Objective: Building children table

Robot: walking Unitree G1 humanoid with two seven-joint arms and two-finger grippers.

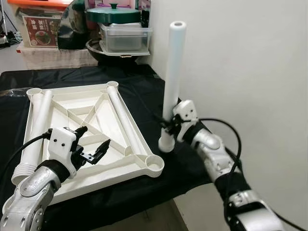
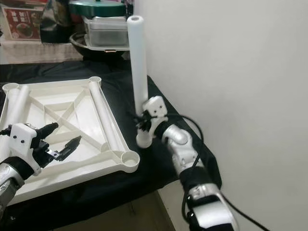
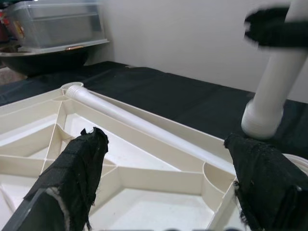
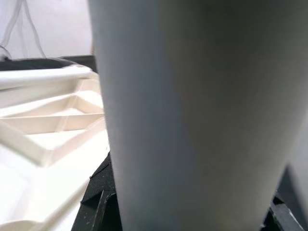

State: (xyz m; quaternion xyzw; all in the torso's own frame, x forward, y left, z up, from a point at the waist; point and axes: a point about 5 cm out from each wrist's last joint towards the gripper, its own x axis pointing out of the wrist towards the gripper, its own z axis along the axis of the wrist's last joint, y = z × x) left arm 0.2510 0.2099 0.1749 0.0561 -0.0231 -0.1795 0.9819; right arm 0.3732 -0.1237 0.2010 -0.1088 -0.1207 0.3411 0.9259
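A white children's tabletop (image 1: 120, 171) lies upside down on the black cloth, ribs up, with round sockets at its corners. Three white tube legs lie in it, two along its left side (image 1: 36, 130) and one along its right side (image 1: 122, 118). My right gripper (image 1: 169, 126) is shut on a fourth white leg (image 1: 172, 72), held upright just right of the near right socket (image 1: 153, 163), its lower end close above the cloth. My left gripper (image 1: 94, 144) is open over the tabletop's near ribs, holding nothing.
The black-covered table (image 1: 144, 91) ends close to a white wall (image 1: 240, 62) on the right. Behind it stand a clear lidded box (image 1: 124, 36), a green lidded pot (image 1: 113, 14) and a storage bin (image 1: 41, 24). The front edge is near my arms.
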